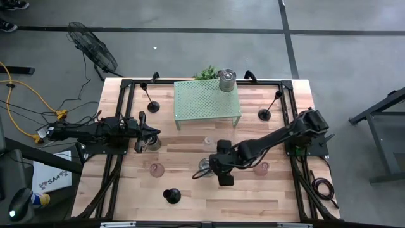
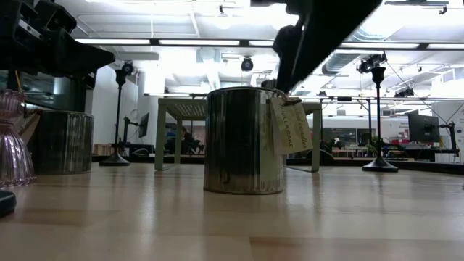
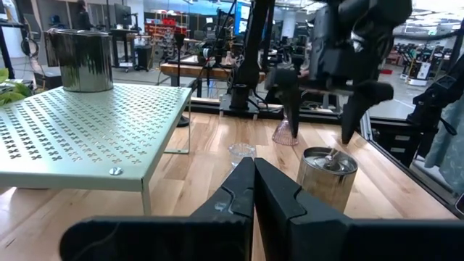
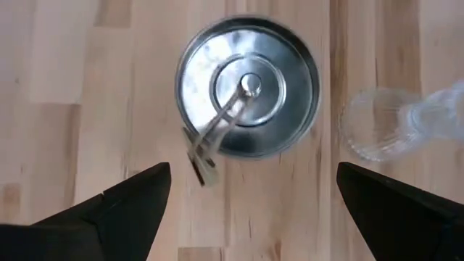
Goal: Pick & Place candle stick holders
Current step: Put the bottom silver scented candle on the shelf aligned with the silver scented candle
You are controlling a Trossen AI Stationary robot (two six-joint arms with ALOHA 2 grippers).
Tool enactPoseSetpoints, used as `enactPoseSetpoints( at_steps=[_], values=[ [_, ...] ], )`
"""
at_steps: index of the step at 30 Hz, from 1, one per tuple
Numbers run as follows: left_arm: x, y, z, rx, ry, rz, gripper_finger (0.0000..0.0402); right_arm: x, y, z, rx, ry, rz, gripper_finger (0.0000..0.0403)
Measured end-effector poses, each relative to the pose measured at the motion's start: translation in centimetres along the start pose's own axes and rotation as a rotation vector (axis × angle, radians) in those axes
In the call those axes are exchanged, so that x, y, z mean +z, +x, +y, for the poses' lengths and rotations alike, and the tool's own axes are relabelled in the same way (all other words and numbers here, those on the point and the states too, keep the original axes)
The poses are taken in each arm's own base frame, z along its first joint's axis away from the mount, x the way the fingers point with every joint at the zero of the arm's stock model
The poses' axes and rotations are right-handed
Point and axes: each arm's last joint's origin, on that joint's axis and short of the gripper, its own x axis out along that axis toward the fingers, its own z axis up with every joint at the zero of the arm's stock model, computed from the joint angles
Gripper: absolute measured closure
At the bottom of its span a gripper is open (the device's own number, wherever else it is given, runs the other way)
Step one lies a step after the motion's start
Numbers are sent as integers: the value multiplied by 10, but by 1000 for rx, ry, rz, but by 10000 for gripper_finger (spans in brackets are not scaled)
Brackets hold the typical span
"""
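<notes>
Hovering straight above a shiny silver cup (image 4: 248,85) near the middle of the bench (image 1: 253,202), the right tool (image 1: 212,168) has its fingers spread wide and released, holding nothing; the right wrist view looks down into the cup, with a paper tag (image 2: 290,125) hanging at its side and a clear glass holder (image 4: 377,123) standing just beside it. To do this pick well, I judge the tool should drop squarely so one finger passes each side of the cup wall, keeping clear of the glass holder and not pinching the tag, then close only once the pads are well below the rim; a thin shiny wall may slip or tip if caught too high. The left tool (image 1: 150,134) waits at the bench's left side, its fingers clenched together on nothing, as the left wrist view shows, with another silver cup close by it, though contact cannot be told. A silver cup (image 1: 226,80) already stands on the back of the pale green perforated rack (image 1: 205,101), which suggests where this one should go. Pink glass holders (image 1: 156,169) and black slim-stemmed holders (image 1: 171,195) remain scattered about the bench, so much of the task seems left.
</notes>
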Motion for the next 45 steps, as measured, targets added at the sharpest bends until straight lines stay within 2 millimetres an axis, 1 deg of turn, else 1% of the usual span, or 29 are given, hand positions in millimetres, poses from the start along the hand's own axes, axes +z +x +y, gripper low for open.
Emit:
enactPoseSetpoints(
  at_steps=[4, 7, 12, 18, 21, 24, 27, 31, 35, 39, 45],
  values=[
    [0, 0, 0, 0, 0, 0, 402, -13, 13, 1, -5, 36, 16, 18],
    [0, 0, 0, 0, 0, 1, 402, -27, 27, 6, 16, 50, -16, 18],
    [0, 0, 0, 0, 0, 0, 402, -51, 52, 13, 62, 47, -142, 18],
    [0, 0, 0, 0, 0, 0, 402, -69, 66, 11, -11, 35, -312, 18],
    [0, 0, 0, 0, 0, 1, 402, -73, 71, 11, -4, 47, -393, 18],
    [0, 0, 0, 0, 0, 0, 402, -80, 81, 10, 4, 58, -434, 18],
    [0, 0, 0, 0, 0, 1, 402, -81, 88, 12, 25, 70, -507, 18],
    [0, 0, 0, 0, 0, 1, 402, -85, 103, 17, -1, 32, -584, 18],
    [0, 0, 0, 0, 0, 1, 402, -83, 114, 20, -3, 35, -690, 18],
    [0, 0, 0, 0, 0, 1, 402, -85, 126, 21, -2, 63, -749, 18],
    [0, 0, 0, 0, 0, 0, 402, -85, 134, 22, 19, 90, -859, 18]
  ],
)
